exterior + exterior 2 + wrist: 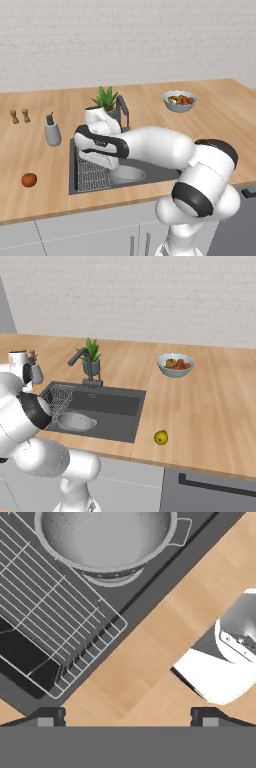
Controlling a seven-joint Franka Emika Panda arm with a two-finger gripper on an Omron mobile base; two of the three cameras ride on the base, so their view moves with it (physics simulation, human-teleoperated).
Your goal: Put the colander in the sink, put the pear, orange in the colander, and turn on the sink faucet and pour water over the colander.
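On the near strip of wooden counter [165,662], just in front of the sink [117,406], the gripper [127,714] is held with its two dark finger tips spread wide and nothing between them; it looks down over the counter edge, apparently because the colander has been let go and a fruit is to be fetched next. The pear [160,437] is seen on the front counter to the right of the basin, and the orange [29,179] on the front counter to its left, both well apart from the sink. Inside the basin, the colander [75,421] is set upright, its open mouth facing up, so that fruit can be dropped in and water can fall through; being round, no long axis is shown, though a small handle loop juts from its rim. Just beside it lies the wire grid rack [55,627]. Farther back, the sink faucet [85,363] is arched towards the basin, and no stream is visible. Beyond stand a potted plant [92,358] and a pale fruit bowl [175,365].
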